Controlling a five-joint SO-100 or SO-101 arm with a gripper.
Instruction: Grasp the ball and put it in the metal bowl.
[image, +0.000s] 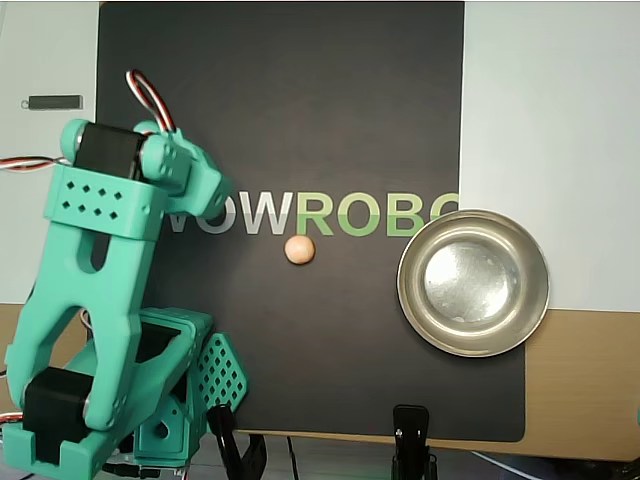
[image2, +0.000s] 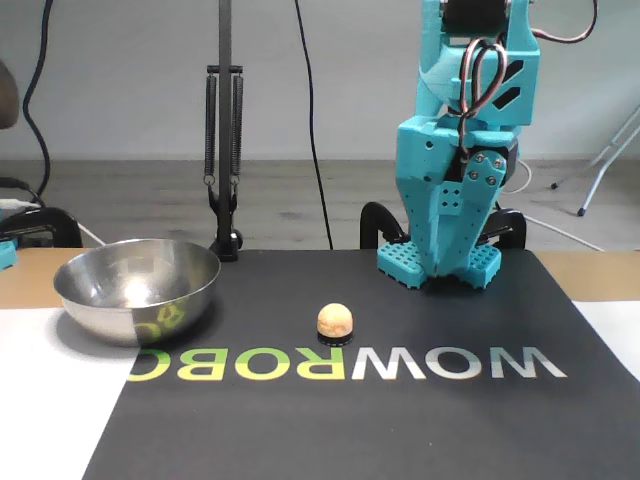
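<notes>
The ball, small and peach-tan, rests on the black mat just under the lettering, on a small dark ring in the fixed view. The metal bowl stands with nothing in it at the mat's right edge in the overhead view, left in the fixed view. My teal gripper hangs folded down in front of the arm's base, well away from the ball and touching nothing. Its fingers blend into the teal body, so their gap does not show.
The black mat carries WOWROBO lettering, with white sheets and bare wood around it. Two black clamps grip the table edge by the arm's base. A spring-arm stand rises behind the bowl. A small dark bar lies at the far left.
</notes>
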